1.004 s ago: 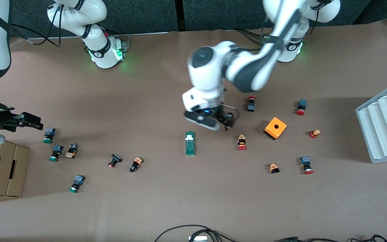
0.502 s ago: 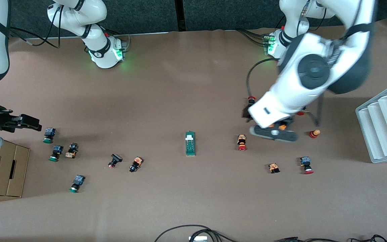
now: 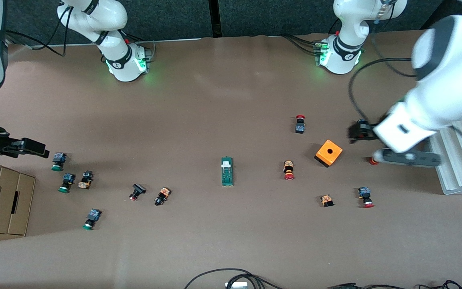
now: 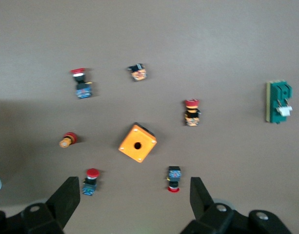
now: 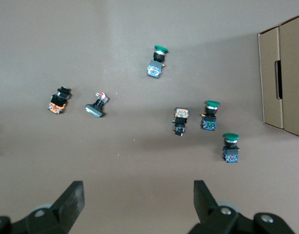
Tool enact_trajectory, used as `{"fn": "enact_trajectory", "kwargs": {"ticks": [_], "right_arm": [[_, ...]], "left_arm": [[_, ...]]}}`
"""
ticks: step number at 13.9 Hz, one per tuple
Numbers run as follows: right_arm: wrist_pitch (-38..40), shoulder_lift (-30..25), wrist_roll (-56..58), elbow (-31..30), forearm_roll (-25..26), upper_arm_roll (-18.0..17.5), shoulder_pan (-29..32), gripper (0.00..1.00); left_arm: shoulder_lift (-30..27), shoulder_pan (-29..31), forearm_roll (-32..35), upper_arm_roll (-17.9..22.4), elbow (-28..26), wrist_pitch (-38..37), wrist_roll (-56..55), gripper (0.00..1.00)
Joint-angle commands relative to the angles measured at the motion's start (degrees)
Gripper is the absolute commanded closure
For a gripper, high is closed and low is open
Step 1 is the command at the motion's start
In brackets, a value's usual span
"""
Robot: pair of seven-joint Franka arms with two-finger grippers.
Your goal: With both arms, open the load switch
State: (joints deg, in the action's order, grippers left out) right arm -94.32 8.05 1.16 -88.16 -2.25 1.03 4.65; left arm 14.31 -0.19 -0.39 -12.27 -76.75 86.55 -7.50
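The load switch, a slim dark-green block with a white tab, lies flat and alone in the middle of the table; it also shows at the edge of the left wrist view. My left gripper hangs open and holds nothing, over a red-capped button between the orange cube and the white rack. Its fingers are spread wide. My right gripper hovers open at the right arm's end of the table, beside the green-capped buttons, with nothing between its fingers.
An orange cube with a round hole sits among red-capped buttons. Green-capped buttons lie near a cardboard box. A white ridged rack stands at the left arm's end. Cables lie at the table's near edge.
The left arm has swung away from above the table's middle, near the load switch, to the left arm's end by the white rack. The right arm has barely moved.
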Motion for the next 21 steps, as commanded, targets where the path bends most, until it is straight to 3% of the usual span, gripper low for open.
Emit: {"fn": "enact_trajectory", "kwargs": {"ticks": [1, 3, 7, 13, 16, 21], "right_arm": [[0.0, -3.0, -2.8, -0.1, -0.2, -0.9, 0.5, 0.0], [0.3, -4.4, -2.7, -1.2, -1.0, -0.9, 0.2, 0.0], [-0.1, -4.5, -2.6, -2.2, -0.7, -0.9, -0.3, 0.0], [0.0, -5.4, -2.2, -3.6, -0.4, -0.1, -1.1, 0.0], [1.8, -4.5, -2.2, -2.5, -0.2, -0.2, -1.1, 0.0], [1.9, -3.7, -2.2, -2.5, -0.3, -0.5, -1.5, 0.0]], "left_arm": [[-1.7, 3.1, -0.4, -0.7, -0.7, -1.0, 1.3, 0.0], [-3.9, 3.6, -0.7, 1.5, -3.0, -0.7, 2.0, 0.0], [-14.1, -3.4, -1.6, 13.8, -16.3, 5.1, 12.7, 0.0], [-14.4, -3.8, -0.2, 12.9, -16.4, 5.2, 7.7, 0.0], [-14.7, -3.8, 4.1, 9.4, -16.4, 4.7, 7.3, 0.0], [-14.4, -3.2, 3.5, 9.5, -15.6, 4.5, 7.6, 0.0]]}}
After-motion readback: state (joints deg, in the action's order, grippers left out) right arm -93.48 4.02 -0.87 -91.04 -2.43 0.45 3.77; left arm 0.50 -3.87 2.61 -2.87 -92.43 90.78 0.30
